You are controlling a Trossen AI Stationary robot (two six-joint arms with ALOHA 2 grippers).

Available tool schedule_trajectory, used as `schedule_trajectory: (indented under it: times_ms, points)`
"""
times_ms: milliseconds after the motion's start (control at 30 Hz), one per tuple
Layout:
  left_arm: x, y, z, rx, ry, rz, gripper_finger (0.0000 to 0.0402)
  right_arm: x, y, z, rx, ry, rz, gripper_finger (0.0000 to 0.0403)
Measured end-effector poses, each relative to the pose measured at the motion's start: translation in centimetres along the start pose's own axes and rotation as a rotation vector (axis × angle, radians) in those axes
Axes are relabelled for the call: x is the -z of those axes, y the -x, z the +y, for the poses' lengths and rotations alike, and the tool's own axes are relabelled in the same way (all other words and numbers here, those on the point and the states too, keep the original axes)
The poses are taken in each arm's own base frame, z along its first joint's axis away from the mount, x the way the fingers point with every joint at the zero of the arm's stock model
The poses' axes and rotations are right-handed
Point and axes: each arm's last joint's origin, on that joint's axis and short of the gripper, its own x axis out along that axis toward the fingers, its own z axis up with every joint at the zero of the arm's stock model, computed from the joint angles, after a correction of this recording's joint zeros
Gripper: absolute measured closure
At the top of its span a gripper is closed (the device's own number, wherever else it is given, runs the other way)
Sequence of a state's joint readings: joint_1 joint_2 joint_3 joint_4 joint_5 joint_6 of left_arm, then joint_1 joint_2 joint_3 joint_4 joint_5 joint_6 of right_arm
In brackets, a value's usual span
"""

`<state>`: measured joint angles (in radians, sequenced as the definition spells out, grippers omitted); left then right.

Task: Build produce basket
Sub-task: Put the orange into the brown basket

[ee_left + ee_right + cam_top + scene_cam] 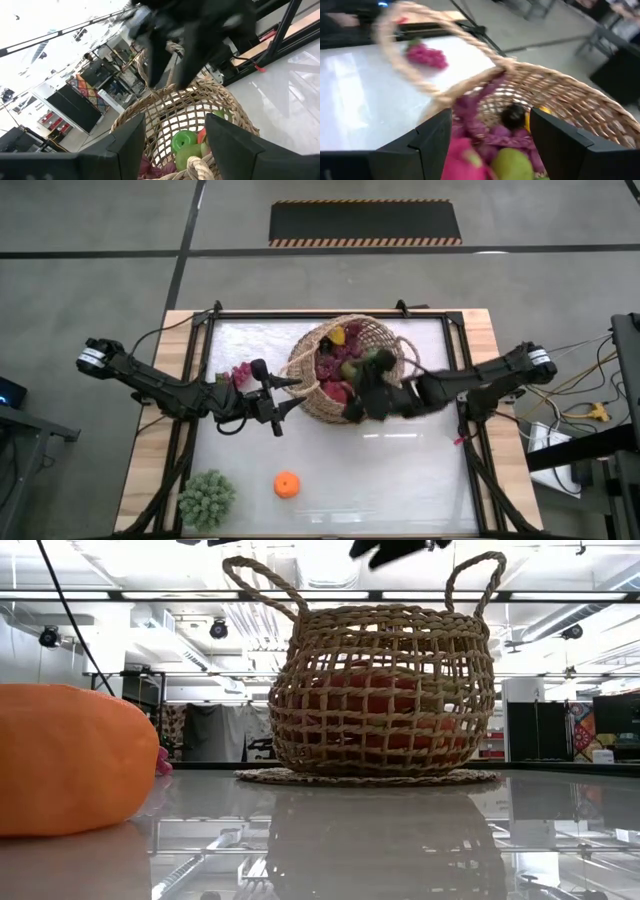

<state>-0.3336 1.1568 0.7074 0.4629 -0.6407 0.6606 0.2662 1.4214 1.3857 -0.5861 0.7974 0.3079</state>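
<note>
The wicker basket stands at the table's far middle, holding produce: purple grapes, a green pear, green apples and red pieces. My right gripper hovers open over the basket's near right side, with nothing between its fingers. My left gripper is level at the basket's left side, open, with the left handle loop below its fingers. A pink grape bunch lies on the table beside the left arm. My left gripper comes level from the table's left, and the basket's left handle loop lies below its open fingers. I cannot tell whether either finger touches the loop. The basket stands upright on its base on the table.
An orange and a green leafy vegetable lie near the table's front left. The orange looms large at the left of the low view. Black frame rails run along the table's sides.
</note>
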Motion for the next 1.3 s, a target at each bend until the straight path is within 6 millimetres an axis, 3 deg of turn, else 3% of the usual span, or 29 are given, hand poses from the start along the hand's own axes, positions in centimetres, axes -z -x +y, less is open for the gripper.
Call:
schedule_trajectory:
  times_ms: [400, 700, 1000, 1300]
  points:
    - [0.0, 0.0, 0.0, 0.0, 0.026, 0.0, 0.0212, 2.8, 9.1, 6.2, -0.289, 0.232, -0.102, 0.0161]
    - [-0.5, 0.7, -0.9, 0.054, 0.142, -0.022, 0.0212, 5.7, 13.9, 8.5, -0.411, 0.327, -0.154, 0.0162]
    - [-2.4, 3.7, -4.4, 0.262, 0.399, -0.069, 0.0212, 8.9, 14.0, 8.9, -0.36, 0.449, -0.164, 0.0166]
    - [-3.7, 2.9, -8.1, 0.32, 0.552, 0.004, 0.0212, 9.3, 11.9, 9.9, -0.488, 0.539, -0.224, 0.0168]
